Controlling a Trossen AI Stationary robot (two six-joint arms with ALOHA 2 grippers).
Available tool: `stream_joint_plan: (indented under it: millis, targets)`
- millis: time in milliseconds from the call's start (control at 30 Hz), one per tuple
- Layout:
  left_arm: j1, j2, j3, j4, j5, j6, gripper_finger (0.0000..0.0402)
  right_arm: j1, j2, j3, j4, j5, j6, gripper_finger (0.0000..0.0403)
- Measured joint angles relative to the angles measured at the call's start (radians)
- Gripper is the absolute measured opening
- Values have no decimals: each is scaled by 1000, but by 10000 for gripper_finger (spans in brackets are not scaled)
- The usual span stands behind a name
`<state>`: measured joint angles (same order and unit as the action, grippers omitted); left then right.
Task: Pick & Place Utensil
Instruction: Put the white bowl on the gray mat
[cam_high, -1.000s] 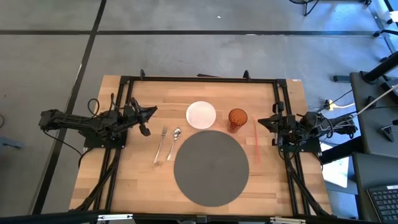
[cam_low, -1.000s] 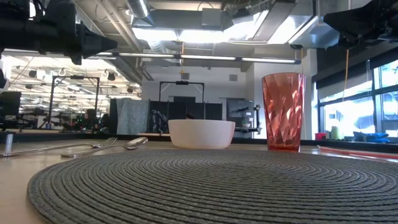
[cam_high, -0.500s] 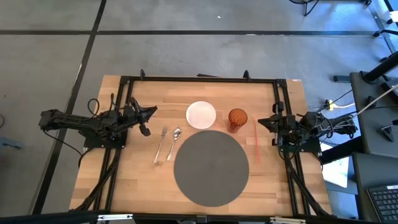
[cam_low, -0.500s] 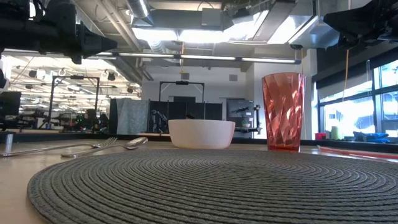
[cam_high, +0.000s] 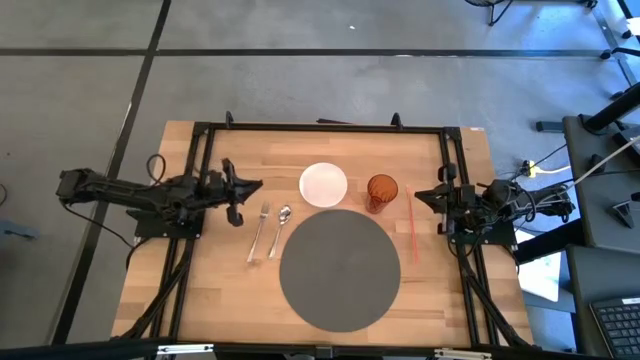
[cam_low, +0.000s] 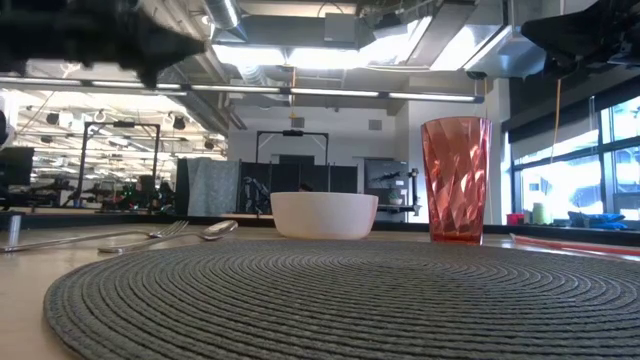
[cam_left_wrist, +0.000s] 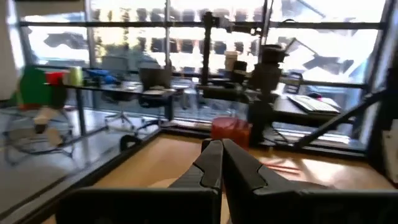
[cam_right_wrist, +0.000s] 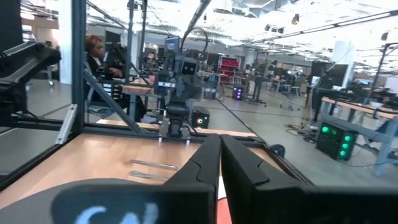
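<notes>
A metal fork (cam_high: 260, 231) and a metal spoon (cam_high: 280, 230) lie side by side on the wooden table, left of the round grey placemat (cam_high: 340, 268). The low view shows the fork (cam_low: 150, 236) and the spoon (cam_low: 216, 229) flat on the wood. My left gripper (cam_high: 255, 186) hovers shut above the table, just beyond the fork's far end; its wrist view shows the fingers (cam_left_wrist: 221, 152) pressed together. My right gripper (cam_high: 418, 195) waits shut (cam_right_wrist: 219, 146) at the table's right side, beside the orange cup (cam_high: 381, 192).
A white bowl (cam_high: 323, 184) and the orange cup (cam_low: 456, 180) stand past the placemat's far edge. A thin red stick (cam_high: 410, 226) lies right of the placemat. Black frame rails (cam_high: 200, 160) run along both table sides. Bare wood lies near the left edge.
My left arm has reached a little toward the table's right and near side, bringing its shut gripper closer to the fork's far end; it blurs in the low view. The fork, the spoon and my right arm have kept still.
</notes>
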<state>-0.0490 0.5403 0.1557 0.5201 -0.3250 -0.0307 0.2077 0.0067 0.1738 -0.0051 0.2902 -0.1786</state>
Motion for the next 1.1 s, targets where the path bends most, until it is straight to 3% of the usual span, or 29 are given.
stream_joint_plan:
  millis: [100,300,400,567,867,1100]
  targets:
    - [0,135,119,-52,5,-7,2,0,0,0,0,-25,3,16]
    - [8,451,422,-399,7,-9,2,0,0,0,0,-49,40,16]
    - [21,605,547,-466,7,12,2,0,0,0,0,-101,40,16]
    - [45,822,705,-588,160,154,2,0,0,0,3,-127,40,16]
    - [70,1060,877,-699,183,164,18,0,0,0,-1,-127,40,16]
    - [73,1150,984,-907,129,172,94,0,0,0,-15,-154,40,16]
